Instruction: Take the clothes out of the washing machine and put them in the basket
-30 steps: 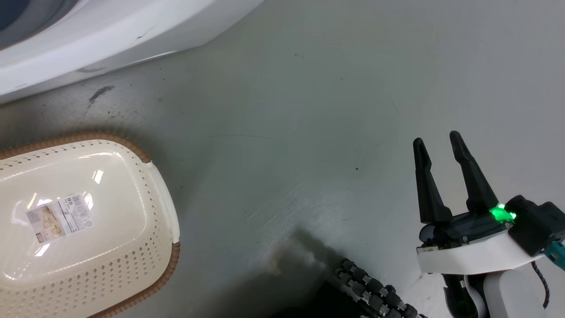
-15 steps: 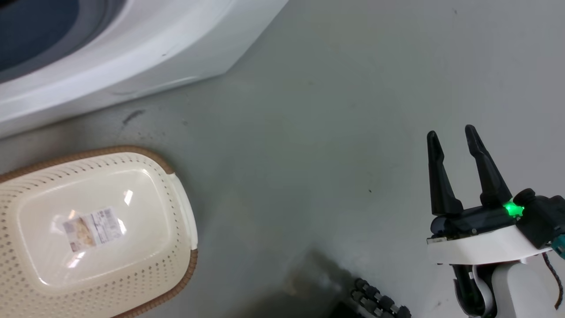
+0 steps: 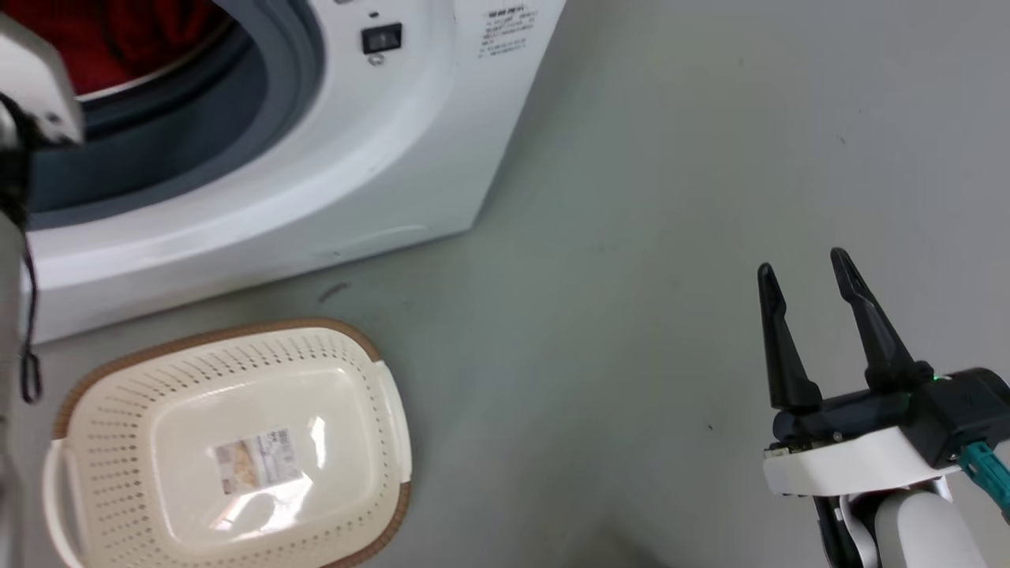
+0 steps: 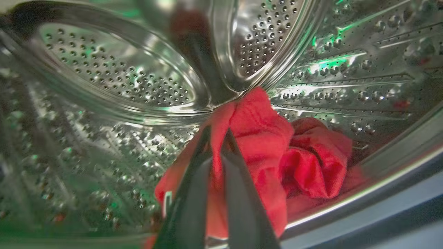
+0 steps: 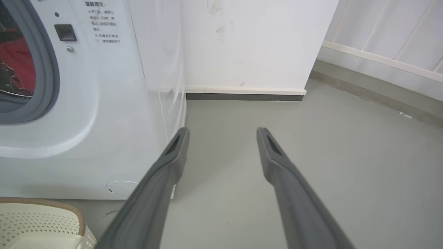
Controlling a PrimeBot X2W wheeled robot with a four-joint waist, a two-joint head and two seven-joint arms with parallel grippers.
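Grey floor and a white wall frame the laundry corner. The clothes, a heap of red fabric, lie in the perforated steel drum of the washing machine. A fold of them is pinched between the 2 closed fingers of the left gripper. On the floor just in front of the machine stands the basket, a paper label on its bottom. Well off to the side, the right gripper hovers above the floor, its 2 fingers spread apart.
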